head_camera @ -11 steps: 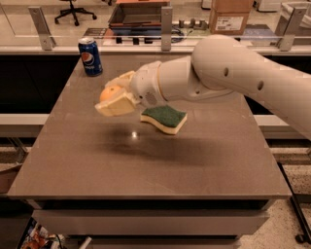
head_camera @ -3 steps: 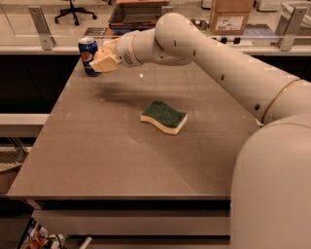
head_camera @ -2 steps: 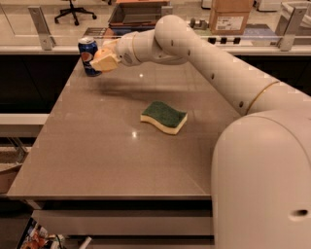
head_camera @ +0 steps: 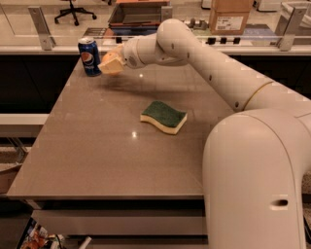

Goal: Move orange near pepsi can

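1. The orange is not showing anywhere on the table; it is riding visibly between the gripper's fingers.
2. The gripper is hovering just beside the pepsi can.
3. Setting down and releasing are remaining.

Rounded white arm with dark screw dots, yellow joint band, tan tool beside pepsi can.

Office-like lab, swivel chair, cardboard box, work table, gripper at its far-left corner
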Controlling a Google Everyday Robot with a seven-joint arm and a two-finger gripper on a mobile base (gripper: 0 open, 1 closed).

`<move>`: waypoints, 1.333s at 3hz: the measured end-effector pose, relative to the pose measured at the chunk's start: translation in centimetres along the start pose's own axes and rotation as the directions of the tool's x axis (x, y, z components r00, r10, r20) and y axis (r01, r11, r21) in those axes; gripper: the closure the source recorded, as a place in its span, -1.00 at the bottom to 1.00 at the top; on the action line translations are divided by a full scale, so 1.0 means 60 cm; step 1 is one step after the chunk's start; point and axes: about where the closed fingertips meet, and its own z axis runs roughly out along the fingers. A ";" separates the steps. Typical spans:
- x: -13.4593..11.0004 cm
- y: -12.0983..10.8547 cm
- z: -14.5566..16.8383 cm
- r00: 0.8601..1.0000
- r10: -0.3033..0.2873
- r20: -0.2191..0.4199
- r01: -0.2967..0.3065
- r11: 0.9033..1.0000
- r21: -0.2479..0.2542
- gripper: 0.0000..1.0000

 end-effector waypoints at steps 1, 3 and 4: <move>0.027 -0.006 -0.002 0.999 0.006 -0.048 -0.004 0.999 0.040 1.00; 0.055 -0.005 0.015 0.997 0.013 -0.079 -0.009 0.999 0.051 1.00; 0.055 -0.002 0.020 0.997 0.013 -0.080 -0.010 0.999 0.046 0.67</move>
